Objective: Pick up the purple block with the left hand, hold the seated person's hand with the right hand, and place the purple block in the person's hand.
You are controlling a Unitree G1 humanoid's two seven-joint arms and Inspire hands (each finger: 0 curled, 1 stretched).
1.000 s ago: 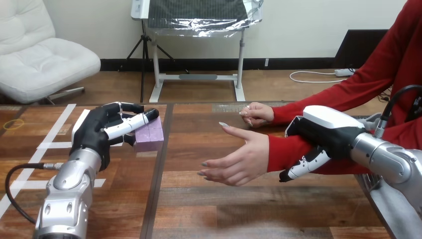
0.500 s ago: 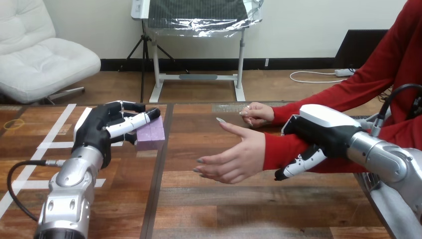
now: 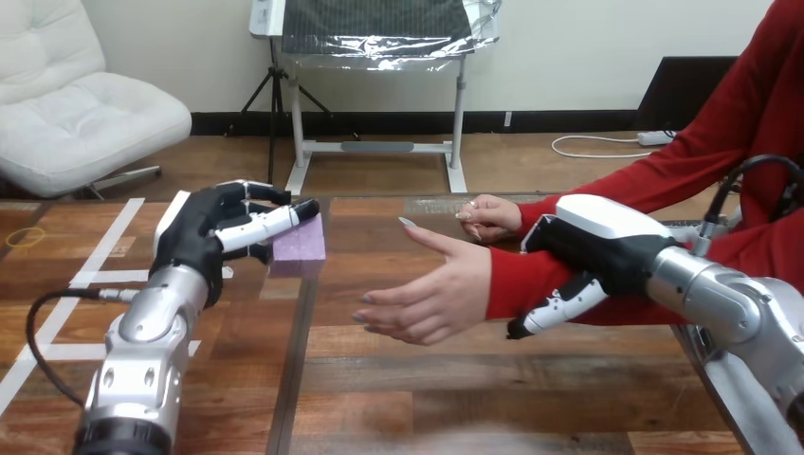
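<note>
Purple block (image 3: 301, 248): at the left-centre of the table (image 3: 398, 379), clamped in the left hand (image 3: 199, 237). One finger (image 3: 270, 224) lies across its near top edge and the others curl behind it. Whether its underside is clear of the wood cannot be told. It looks squat, with no obvious long axis.

Key relation: the person's open hand (image 3: 431, 294) lies to the block's right and somewhat nearer the robot. The palm faces sideways, away from the robot, with the fingertips pointing left. Block and palm are apart, with bare table between them.

Right hand (image 3: 607, 242): wrapped over the red sleeve (image 3: 531, 280) just behind the cuff, with one finger (image 3: 555, 311) showing below the forearm. It is closed round the forearm, not the hand itself.

The person's other hand (image 3: 488, 216) rests farther back, near the open hand's thumb and out of the path.

Judgement: the pick and the hold look done, and the handover remains. The left arm must carry the block rightward and a little nearer, to the palm, then let go once the hand has it.
</note>
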